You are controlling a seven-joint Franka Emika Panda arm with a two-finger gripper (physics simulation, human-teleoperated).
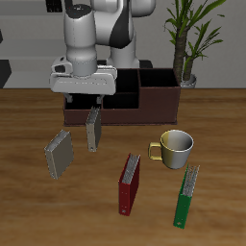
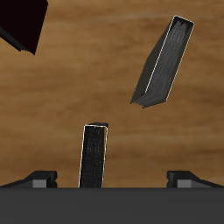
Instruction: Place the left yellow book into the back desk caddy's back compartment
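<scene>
Pinch left yellow book, upright before back desk caddy, across covers near top with wide-apart gripper: probably stiff, light, tippy.

Exterior view: looks from the front and above, at some distance, toward the robot base beyond the table.
Wrist view: rides on the claw, facing straight down, close.
Shared: the grey-tan book under the claw, a second grey book beside it, and bare wood.
</scene>
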